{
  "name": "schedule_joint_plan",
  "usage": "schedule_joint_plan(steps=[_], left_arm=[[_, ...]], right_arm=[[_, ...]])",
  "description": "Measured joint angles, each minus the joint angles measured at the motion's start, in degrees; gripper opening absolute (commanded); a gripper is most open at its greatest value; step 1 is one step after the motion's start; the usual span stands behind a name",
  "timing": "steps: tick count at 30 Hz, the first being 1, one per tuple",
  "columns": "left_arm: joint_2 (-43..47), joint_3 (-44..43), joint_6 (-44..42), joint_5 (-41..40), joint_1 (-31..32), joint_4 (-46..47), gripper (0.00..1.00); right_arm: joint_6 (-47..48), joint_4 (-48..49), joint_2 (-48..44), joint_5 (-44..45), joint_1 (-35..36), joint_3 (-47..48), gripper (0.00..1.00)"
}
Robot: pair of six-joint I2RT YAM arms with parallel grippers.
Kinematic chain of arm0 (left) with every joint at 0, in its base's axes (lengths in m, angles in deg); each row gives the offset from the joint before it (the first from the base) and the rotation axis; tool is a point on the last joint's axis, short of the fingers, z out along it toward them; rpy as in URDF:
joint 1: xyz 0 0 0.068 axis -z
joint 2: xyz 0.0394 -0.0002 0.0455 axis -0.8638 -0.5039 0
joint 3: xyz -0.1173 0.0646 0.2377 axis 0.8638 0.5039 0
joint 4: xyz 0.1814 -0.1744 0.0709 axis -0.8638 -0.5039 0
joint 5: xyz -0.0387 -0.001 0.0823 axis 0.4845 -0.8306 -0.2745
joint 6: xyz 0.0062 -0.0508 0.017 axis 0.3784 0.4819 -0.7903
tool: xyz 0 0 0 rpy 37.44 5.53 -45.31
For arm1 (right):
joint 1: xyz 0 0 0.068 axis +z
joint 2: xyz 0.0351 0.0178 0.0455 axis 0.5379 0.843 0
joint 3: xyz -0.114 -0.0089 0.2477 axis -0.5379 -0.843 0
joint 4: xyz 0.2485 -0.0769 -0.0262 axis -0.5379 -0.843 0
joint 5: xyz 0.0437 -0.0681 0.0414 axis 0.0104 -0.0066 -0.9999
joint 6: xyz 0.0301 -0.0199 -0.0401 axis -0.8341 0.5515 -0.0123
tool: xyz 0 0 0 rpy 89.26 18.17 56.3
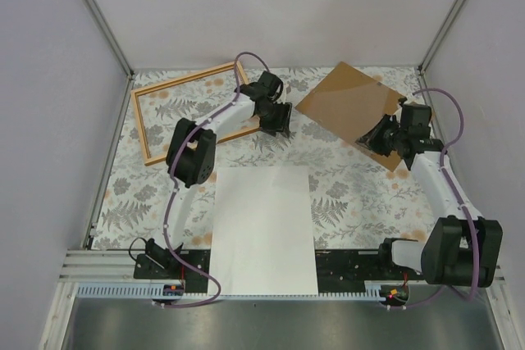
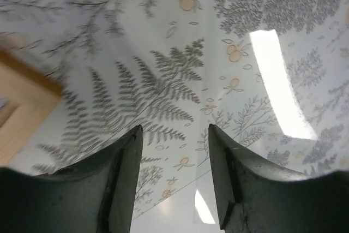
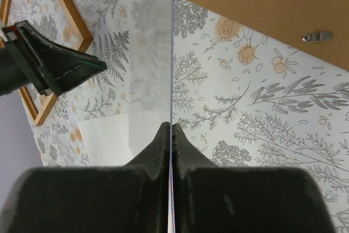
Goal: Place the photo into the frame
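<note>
The photo (image 1: 262,227) lies white side up on the near middle of the table, its near end over the front rail. At the far left lies the empty wooden frame (image 1: 189,81), which also shows in the right wrist view (image 3: 71,20). My right gripper (image 3: 172,126) is shut on the edge of a clear pane (image 3: 152,53), held up on edge over the cloth. My left gripper (image 2: 174,132) is open beside the frame's right corner, with the pane's faint edge lines running between its fingers (image 2: 122,167). In the top view the left gripper (image 1: 279,120) and right gripper (image 1: 379,138) face each other.
A brown backing board (image 1: 349,104) with a metal hanger (image 3: 317,36) lies tilted at the far right, just beyond the right gripper. A fern-print cloth (image 1: 353,186) covers the table. Grey walls close in the left, right and back.
</note>
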Motion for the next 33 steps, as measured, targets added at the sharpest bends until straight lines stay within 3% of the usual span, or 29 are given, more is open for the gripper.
schedule_joint_plan(steps=[5,8,10,14,17,22,27,31,33], left_arm=[[8.2,3.02,5.01,-13.35,-1.81,-0.22,0.74],[9.25,-0.46,6.34,-19.32,-5.07,-0.7,0.79],[5.95,-7.39,6.54,-21.84,-6.91,-2.8,0.84],[-5.7,-24.24,6.62,-26.67,-9.51,-3.96,0.85],[-10.12,-25.27,6.69,-29.0,-9.6,-4.13,0.84],[-11.76,-18.99,6.95,-30.67,-8.44,-0.98,0.82],[-11.32,-16.96,6.49,-32.87,-6.99,2.73,0.75],[-11.32,-16.68,6.16,-33.64,-6.23,3.28,0.57],[-11.32,-16.59,5.77,-33.83,-5.9,3.3,0.41]], right_arm=[[1.2,-3.74,-2.84,1.29,0.04,4.28,0.0],[1.42,-5.35,-4.94,1.25,0.04,6.86,0.0],[1.42,-6.54,-6.27,1.18,0.04,8.9,0.0],[1.4,-9.03,-8.79,0.68,0.04,12.94,0.0],[1.49,-11.08,-10.64,0.28,0.04,15.15,0.0],[2.23,-14.64,-13.75,-0.15,0.04,17.33,0.0],[2.84,-17.05,-15.04,-0.11,0.04,17.62,0.0],[3.08,-18.05,-15.04,-0.09,0.04,17.62,0.01],[3.08,-18.45,-15.04,-0.11,0.04,17.68,0.01]])
